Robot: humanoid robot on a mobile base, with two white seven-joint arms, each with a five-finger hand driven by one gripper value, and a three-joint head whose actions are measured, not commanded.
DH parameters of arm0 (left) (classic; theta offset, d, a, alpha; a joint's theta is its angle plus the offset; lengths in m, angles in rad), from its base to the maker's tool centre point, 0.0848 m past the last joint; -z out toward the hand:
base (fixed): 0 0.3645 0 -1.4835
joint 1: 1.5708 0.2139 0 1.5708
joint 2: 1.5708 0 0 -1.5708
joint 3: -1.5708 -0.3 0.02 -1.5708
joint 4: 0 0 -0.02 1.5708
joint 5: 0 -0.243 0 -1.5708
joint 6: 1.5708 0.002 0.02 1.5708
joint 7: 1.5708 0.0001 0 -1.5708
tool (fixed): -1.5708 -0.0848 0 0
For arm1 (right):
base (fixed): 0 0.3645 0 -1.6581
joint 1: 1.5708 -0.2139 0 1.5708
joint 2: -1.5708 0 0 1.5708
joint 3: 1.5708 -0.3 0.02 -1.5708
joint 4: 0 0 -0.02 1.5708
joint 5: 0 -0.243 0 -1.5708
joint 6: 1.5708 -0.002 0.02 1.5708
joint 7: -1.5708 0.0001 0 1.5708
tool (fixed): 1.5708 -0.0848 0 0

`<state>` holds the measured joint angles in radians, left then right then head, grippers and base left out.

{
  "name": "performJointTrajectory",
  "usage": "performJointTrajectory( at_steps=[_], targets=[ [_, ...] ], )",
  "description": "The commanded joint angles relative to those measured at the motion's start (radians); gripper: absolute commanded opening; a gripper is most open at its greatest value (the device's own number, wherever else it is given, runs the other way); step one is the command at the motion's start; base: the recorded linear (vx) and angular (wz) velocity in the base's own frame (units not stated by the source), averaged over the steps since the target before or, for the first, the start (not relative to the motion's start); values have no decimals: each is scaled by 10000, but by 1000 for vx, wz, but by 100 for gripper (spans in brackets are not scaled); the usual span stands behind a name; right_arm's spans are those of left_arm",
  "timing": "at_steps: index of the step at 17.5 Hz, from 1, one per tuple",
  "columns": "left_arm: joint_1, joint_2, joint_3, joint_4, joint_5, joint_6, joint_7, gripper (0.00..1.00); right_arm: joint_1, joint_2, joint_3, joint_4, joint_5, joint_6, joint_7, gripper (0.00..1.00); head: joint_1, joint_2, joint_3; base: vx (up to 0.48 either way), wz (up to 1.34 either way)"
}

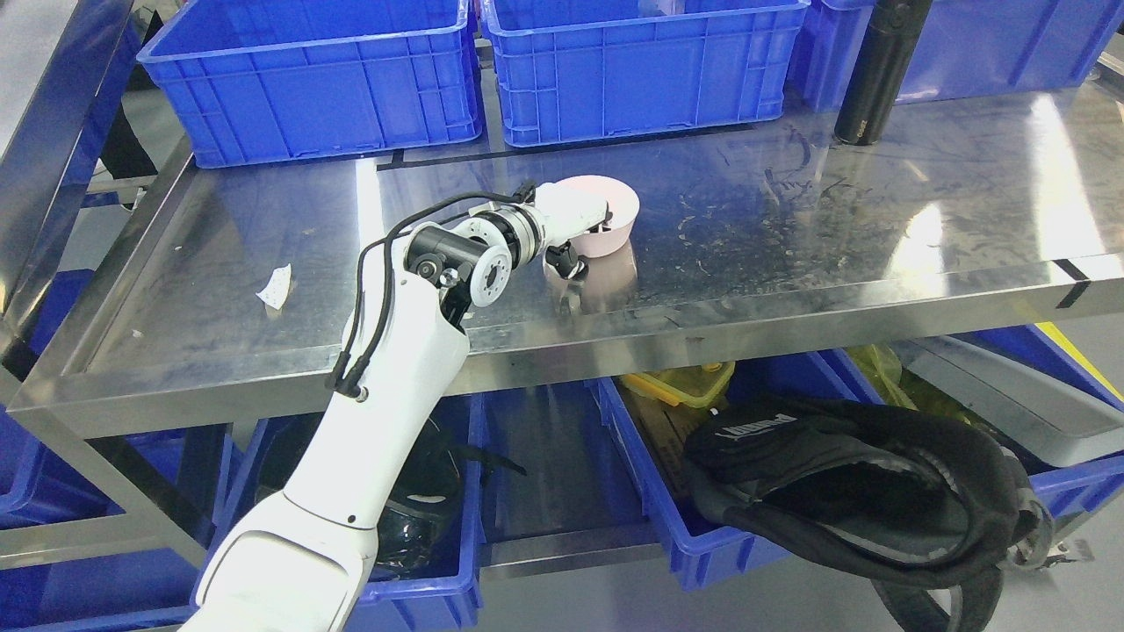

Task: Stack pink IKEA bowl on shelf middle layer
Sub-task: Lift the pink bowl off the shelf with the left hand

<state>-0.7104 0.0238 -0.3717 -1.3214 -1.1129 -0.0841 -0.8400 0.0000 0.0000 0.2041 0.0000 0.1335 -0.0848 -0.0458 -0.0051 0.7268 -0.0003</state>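
A stainless-steel shelf (790, 254) fills the frame, its middle layer scratched and shiny w/ a raised lip along the near edge. Two blue plastic crates, one at far left (316, 79) and one at far center (641, 66), sit along the back, w/ a third blue crate (1010, 44) partly in view at far right. Below the steel surface, more blue bins (694, 535) hold clutter, incl. a black padded bag (861, 491) at near right and a yellow-lidded container (689, 384) just under the shelf edge.

The robot's white left arm (386, 395) rises from the lower left, black cable looped along it, and reaches across the near lip toward shelf center. Its left hand (571, 230) is closed on the pink IKEA bowl (615, 219), w/ the white palm over the bowl's left rim and dark fingers (564, 262) curled under its near-left side. The bowl stands upright about mid-shelf, nearer the front lip than the back crates, its reflection showing just below on the steel; whether it rests on the surface or sits slightly above cannot be told.

A black cylindrical bottle (874, 75) stands upright at far right, well apart from the bowl. A small scrap of white paper (277, 287) lies on the shelf at left, near the arm.
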Motion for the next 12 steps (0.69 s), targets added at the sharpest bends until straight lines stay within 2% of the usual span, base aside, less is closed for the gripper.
performJointTrajectory(
  at_steps=[1, 3, 4, 6, 7, 9, 12],
  targets=[
    [-74, -63, 1814, 129, 636, -969, 527, 1, 153, -175, 0, -175, -1, 4, -2, 100, 0, 0, 0, 0, -15],
    [-258, -63, 2027, -8, 667, -1533, 1370, 2, 153, -175, 0, -175, -1, 4, -2, 100, 0, 0, 0, 0, -13],
    [-228, -63, 2454, -55, 682, -2312, 1724, 2, 153, -175, 0, -175, -1, 4, -2, 100, 0, 0, 0, 0, 0],
    [-90, -63, 3360, -497, 713, -3587, 1758, 0, 153, -175, 0, -175, -1, 4, -2, 100, 0, 0, 0, 0, 0],
    [-60, -63, 3531, -621, 911, -3881, 1758, 0, 153, -175, 0, -175, -1, 4, -2, 100, 0, 0, 0, 0, 0],
    [-59, -63, 3624, -852, 2240, -4784, 1743, 0, 153, -175, 0, -175, -1, 4, -2, 100, 0, 0, 0, 0, 0],
    [246, -63, 3701, -1127, 3870, -6777, 1727, 0, 153, -175, 0, -175, -1, 4, -2, 100, 0, 0, 0, 0, 0]
  ],
)
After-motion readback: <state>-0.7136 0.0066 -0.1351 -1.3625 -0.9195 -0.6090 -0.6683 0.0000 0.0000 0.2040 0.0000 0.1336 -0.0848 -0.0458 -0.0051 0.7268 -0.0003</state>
